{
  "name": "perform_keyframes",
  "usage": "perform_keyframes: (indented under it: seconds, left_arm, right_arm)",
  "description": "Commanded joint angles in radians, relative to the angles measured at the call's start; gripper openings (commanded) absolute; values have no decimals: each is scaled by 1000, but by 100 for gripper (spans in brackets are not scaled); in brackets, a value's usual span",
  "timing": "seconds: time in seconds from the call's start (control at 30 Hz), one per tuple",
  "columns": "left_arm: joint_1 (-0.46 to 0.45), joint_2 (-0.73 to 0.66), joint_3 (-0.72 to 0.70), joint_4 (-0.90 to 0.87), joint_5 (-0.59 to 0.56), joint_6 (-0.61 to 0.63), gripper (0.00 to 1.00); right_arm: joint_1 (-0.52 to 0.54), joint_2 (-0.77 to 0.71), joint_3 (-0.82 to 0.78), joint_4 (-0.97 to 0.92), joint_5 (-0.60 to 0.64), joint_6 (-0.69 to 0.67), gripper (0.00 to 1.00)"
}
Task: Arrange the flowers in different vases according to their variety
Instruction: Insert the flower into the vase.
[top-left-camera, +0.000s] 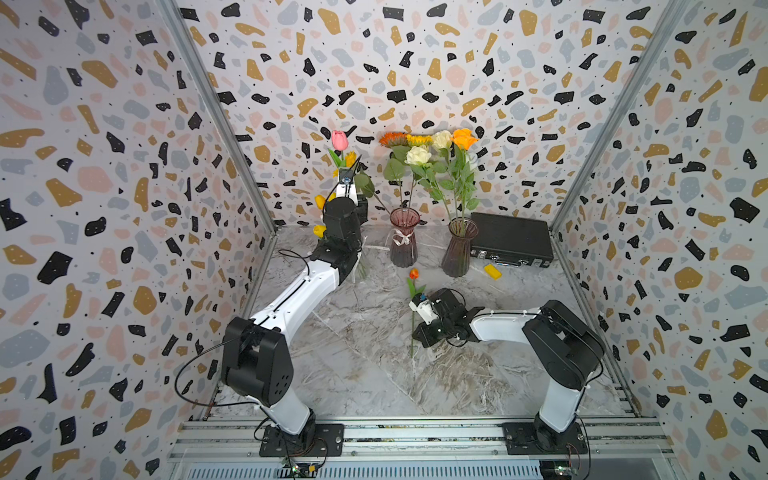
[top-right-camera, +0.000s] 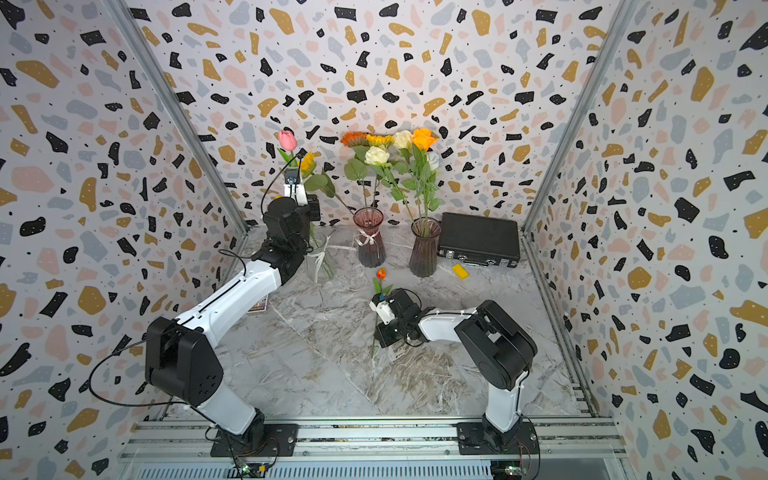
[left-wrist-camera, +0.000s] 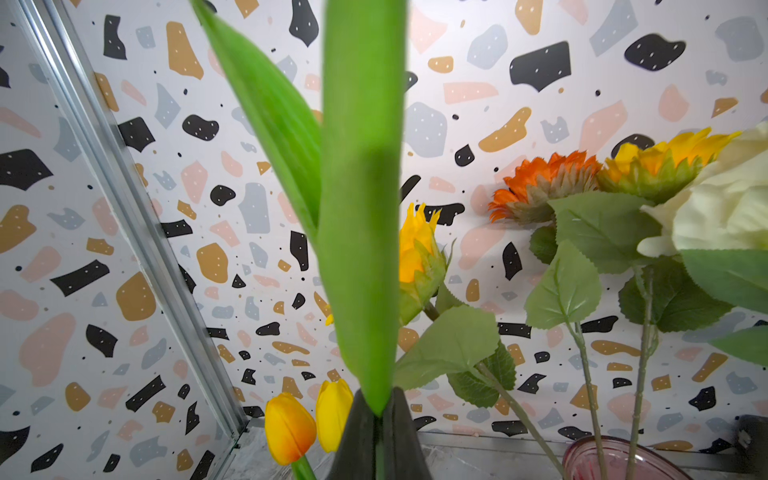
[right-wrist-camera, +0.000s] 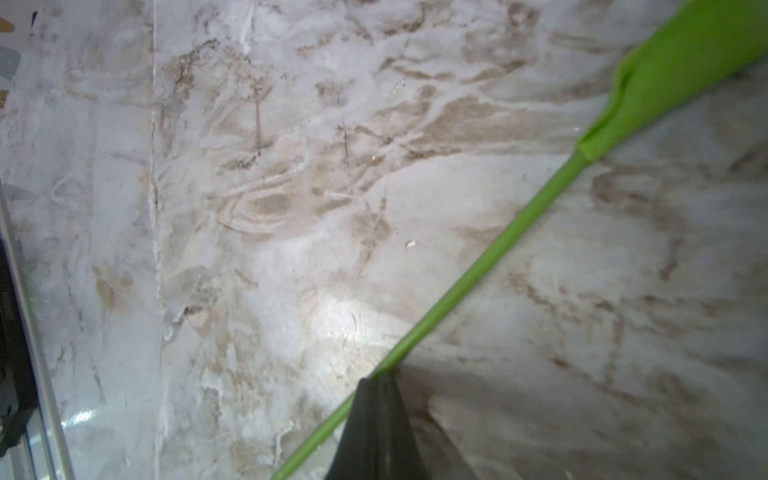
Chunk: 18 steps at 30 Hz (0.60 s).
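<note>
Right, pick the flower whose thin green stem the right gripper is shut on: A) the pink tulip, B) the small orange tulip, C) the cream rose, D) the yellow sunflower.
B: the right gripper is pinched shut on a thin green stem, and in both top views that stem runs up to the small orange tulip, whose bloom shows just beyond the gripper.

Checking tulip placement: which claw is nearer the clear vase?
Left. The left claw, shut on the pink tulip, hangs over the clear vase; the right claw, gripping the orange tulip, is low over the table, well apart.
</note>
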<state>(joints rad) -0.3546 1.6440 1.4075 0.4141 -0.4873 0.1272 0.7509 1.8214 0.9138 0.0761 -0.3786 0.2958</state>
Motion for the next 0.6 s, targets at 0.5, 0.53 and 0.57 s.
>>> perform_keyframes:
  seconds: [0.5, 0.53, 0.57]
  left_arm:
    - [14, 50, -157, 48, 29, -130, 6]
    - [15, 51, -163, 47, 30, -137, 10]
    - [15, 51, -169, 44, 32, -141, 18]
  right_arm:
    - [13, 21, -9, -109, 23, 0, 0]
    - [13, 21, -9, -110, 23, 0, 0]
    - [13, 21, -9, -110, 24, 2, 0]
